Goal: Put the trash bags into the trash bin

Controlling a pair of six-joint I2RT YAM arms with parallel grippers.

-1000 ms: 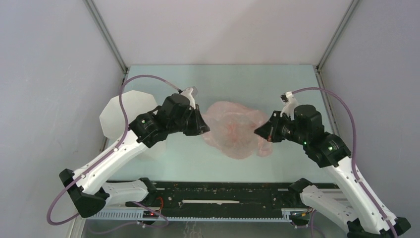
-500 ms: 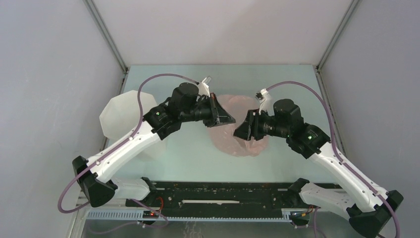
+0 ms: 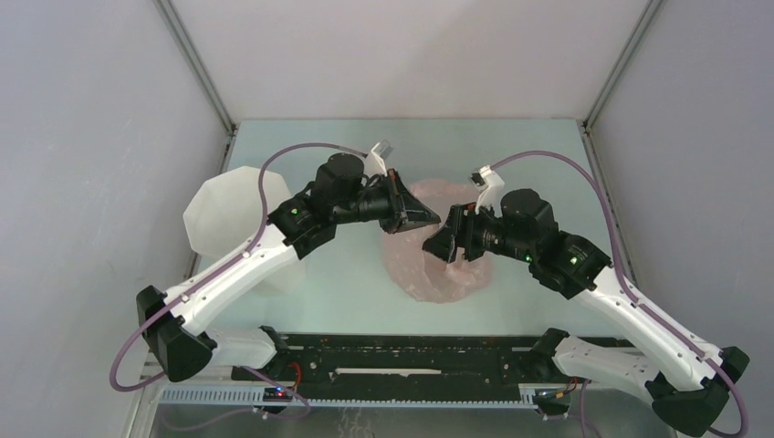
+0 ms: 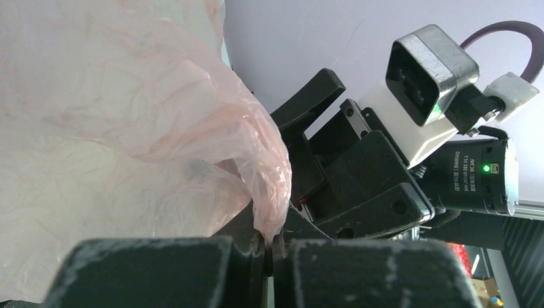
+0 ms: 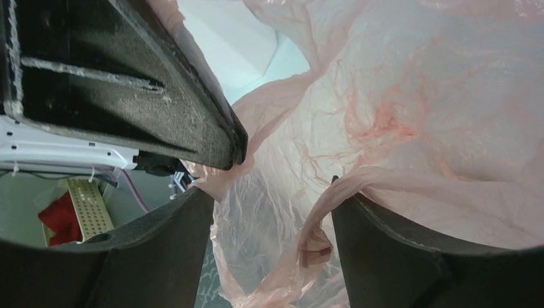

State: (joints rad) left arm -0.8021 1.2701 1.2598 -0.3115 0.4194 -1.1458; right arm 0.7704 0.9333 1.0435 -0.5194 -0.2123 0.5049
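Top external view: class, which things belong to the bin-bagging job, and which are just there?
Belong: pink trash bag, pinched by the left gripper; white trash bin; right gripper, open at the bag.
Just there: purple cables; black base rail.

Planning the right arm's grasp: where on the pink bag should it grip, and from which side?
Likely the rolled rim strip of the trash bag, approached from the right: it hangs inside the open right gripper, opposite where the left gripper pinches.
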